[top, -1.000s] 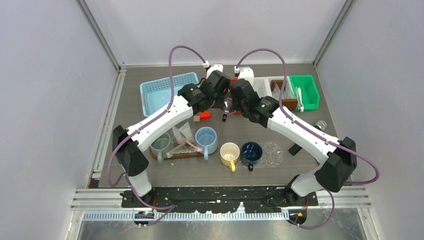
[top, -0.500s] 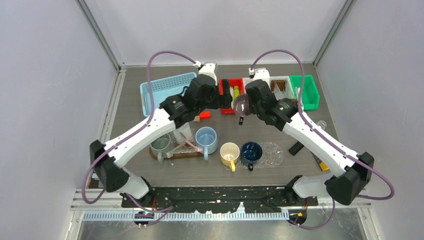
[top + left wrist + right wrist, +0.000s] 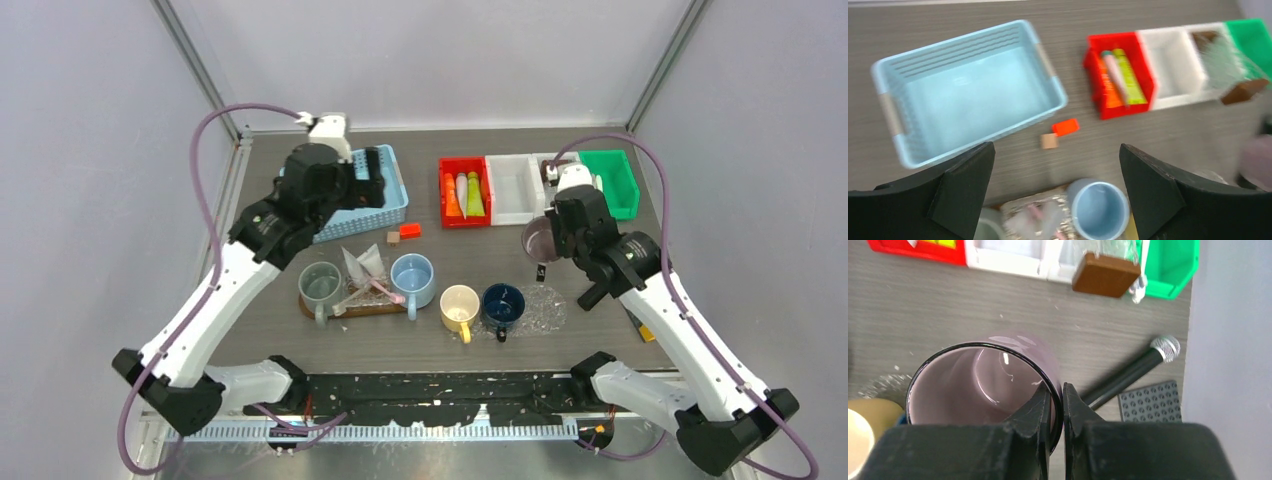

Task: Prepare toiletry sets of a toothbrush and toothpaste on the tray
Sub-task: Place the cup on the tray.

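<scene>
A: Right fingers, closed on what?
B: Clamped on the wall of the mauve mug, one inside the rim, one outside. Left fingers spread wide, gripping nothing, up over the blue basket.
A: And where, that mug?
B: Over the tabletop, between the white bin and the navy mug, well apart from the tray. Probably lifted clear, though hard to tell for certain.
A: Pointing which way?
B: Mouth toward the wrist camera, so roughly upward; axis near upright, perhaps tipped a little. Handle not visible from the wrist.
A: Likely handling?
B: Stiff, glossy, probably heavy for a pinch on one wall; apt to swing or slip between the fingers; breakable if dropped. Better lowered slowly and set flat before letting go.
A: And the toothpaste?
B: Three tubes lying side by side in the red bin, long axes along the bin, running away from the arms' bases. Cap ends too small to tell. Likely light, soft, squashy; best pinched gently across the middle of the body, across the short width.
</scene>
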You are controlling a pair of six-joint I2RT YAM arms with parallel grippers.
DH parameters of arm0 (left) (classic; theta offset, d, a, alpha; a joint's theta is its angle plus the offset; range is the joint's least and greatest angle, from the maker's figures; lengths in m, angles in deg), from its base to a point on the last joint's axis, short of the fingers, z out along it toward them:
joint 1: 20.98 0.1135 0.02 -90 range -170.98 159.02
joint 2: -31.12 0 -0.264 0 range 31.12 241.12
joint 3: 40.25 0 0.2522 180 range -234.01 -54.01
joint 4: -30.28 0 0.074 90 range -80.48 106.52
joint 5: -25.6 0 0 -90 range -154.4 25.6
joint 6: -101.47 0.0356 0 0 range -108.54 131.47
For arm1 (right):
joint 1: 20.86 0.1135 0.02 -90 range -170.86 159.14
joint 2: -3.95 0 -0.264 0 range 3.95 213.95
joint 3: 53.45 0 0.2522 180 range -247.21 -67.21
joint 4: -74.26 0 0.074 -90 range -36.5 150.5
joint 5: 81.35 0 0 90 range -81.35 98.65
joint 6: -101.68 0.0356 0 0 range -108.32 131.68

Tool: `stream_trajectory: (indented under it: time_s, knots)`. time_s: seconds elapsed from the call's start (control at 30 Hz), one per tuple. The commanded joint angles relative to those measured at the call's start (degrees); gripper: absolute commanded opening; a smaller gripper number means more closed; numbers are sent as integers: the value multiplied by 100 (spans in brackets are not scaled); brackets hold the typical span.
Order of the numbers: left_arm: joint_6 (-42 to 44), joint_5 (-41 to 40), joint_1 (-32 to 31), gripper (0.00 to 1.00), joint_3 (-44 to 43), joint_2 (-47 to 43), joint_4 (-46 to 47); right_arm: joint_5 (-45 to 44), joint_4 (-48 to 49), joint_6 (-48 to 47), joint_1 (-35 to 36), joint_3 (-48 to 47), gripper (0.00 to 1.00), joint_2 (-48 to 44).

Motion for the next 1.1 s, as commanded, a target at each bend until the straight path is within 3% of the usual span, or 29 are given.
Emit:
stream_trajectory:
  time_s: [0.0, 0.13, 0.33, 0.57, 1.07]
  knots:
    - [335, 80, 843, 100, 336, -819, -444, 463, 62, -577, -385, 348, 0, -345]
    - [735, -380, 1247, 100, 847, -1520, -192, 1047, 134, -913, -707, 728, 0, -509]
    - [1330, -1316, 1269, 100, 1665, -2282, 459, 1537, 248, -1164, -1036, 1229, 0, -767]
    - [1541, -1634, 1269, 100, 2261, -2656, 1021, 2286, 286, -1216, -1405, 1496, 0, -739]
    - [1983, -2094, 1269, 100, 2691, -2959, 1527, 2234, 367, -1906, -1626, 2099, 0, -680]
